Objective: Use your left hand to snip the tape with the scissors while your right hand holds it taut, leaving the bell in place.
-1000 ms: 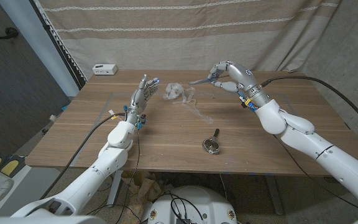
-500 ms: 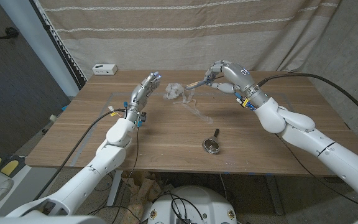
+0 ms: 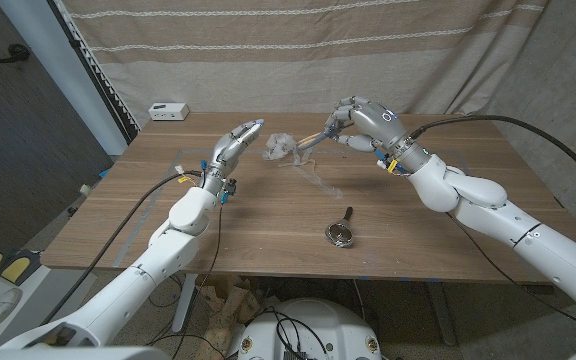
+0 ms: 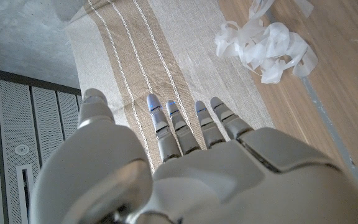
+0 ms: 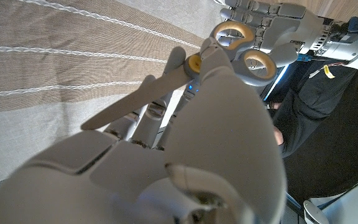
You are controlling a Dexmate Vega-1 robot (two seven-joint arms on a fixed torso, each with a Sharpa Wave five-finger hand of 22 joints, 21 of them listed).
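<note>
My right hand (image 3: 360,122) holds the grey scissors (image 3: 313,140) above the table's far middle, and they slant down toward a crumpled wad of clear tape (image 3: 280,147). In the right wrist view the scissors (image 5: 229,46) lie across my right hand (image 5: 185,143) with their yellow-lined handle rings out beyond the fingers, close to my left hand (image 5: 272,22). My left hand (image 3: 236,145) is empty, with its fingers stretched toward the wad from the left. The left wrist view shows that hand (image 4: 185,162) short of the wad (image 4: 266,46). The metal bell (image 3: 341,233) sits nearer the front.
A thin strip of tape (image 3: 318,178) trails from the wad across the table (image 3: 118,220) toward the bell. A small white box (image 3: 168,110) sits at the back left corner. A striped curtain (image 3: 298,50) hangs right behind the table.
My left hand has reached further right toward the tape wad with its fingers straightened. My right hand has tilted the scissors down toward the wad.
</note>
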